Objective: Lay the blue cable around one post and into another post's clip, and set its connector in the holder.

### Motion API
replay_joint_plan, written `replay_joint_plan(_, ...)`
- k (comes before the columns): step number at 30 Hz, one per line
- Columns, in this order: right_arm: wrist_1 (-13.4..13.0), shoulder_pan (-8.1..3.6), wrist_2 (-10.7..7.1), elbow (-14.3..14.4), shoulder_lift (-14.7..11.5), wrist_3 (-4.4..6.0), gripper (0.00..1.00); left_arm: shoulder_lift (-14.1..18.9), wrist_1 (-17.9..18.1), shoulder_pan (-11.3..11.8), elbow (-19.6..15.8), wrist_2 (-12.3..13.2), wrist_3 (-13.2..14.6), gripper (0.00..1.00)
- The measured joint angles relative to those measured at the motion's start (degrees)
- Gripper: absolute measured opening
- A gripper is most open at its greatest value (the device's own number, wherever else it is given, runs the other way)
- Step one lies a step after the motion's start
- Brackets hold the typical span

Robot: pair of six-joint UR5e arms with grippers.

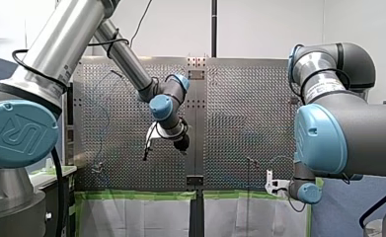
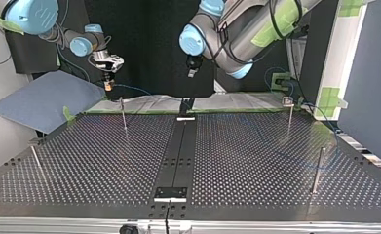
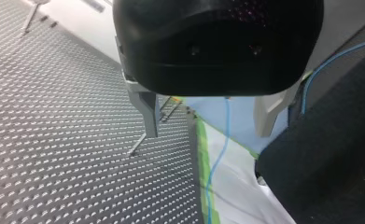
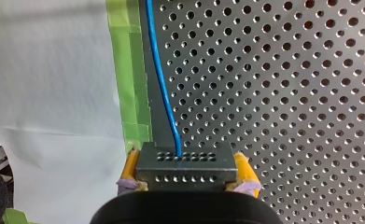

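Surface, front view: perforated metal table (image 1: 240, 123) in two panels joined by a dark centre strip. Green tape (image 1: 131, 195) and white sheeting (image 1: 131, 217) run along its edge at the view's bottom. A pale wall (image 1: 259, 29) stands behind.
Arms, front view: my left gripper (image 1: 146, 153) hangs over the table's middle. My right gripper (image 1: 270, 183) sits low at the taped edge. Finger state cannot be told for either from this view.
Top view, additional: thin upright posts (image 2: 318, 168) stand well apart on the table, two on each panel. A dark backdrop (image 2: 154, 48) is behind and a blue-grey board (image 2: 47, 100) lies at the view's left.
Top view, task item: my right gripper is raised beyond the table's far edge. The blue cable (image 2: 134, 89) leads from it toward the view's right. More cable shows by the taped frame at the view's right.
Left wrist view: metal fingers (image 3: 148, 114) released and spread, with nothing between them. The blue cable runs over the white sheeting ahead, beside the green tape.
Right wrist view: yellow pads (image 4: 242, 163) clenched on the connector (image 4: 185, 175), one pad on each side.
Connector appearance: a dark grey block with two rows of small holes.
Cable appearance: thin, bright blue and gently curved. It leaves the connector's upper face and runs ahead along the table's border next to the tape.
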Motion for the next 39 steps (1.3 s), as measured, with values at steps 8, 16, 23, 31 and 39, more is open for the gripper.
replay_joint_plan(8,0.00,0.01,0.16,-0.01,0.00,0.00,0.00,-3.80,3.79,-3.80,0.05,-3.42,2.60,1.00)
replay_joint_plan(16,0.08,-0.01,0.51,-0.03,-0.02,0.00,0.00,-7.41,7.39,-7.41,0.05,-4.69,2.89,1.00)
replay_joint_plan(23,0.01,-0.07,0.69,-0.05,-0.03,0.00,0.00,-10.75,10.75,-9.44,0.05,-2.87,2.45,1.00)
replay_joint_plan(31,-0.08,0.06,0.70,-0.06,-0.03,-0.03,0.00,-12.19,14.81,-6.17,1.36,0.66,1.34,1.00)
replay_joint_plan(39,0.01,0.13,0.74,-0.05,-0.02,-0.47,0.00,-13.06,19.00,-3.90,4.23,1.56,1.34,1.00)
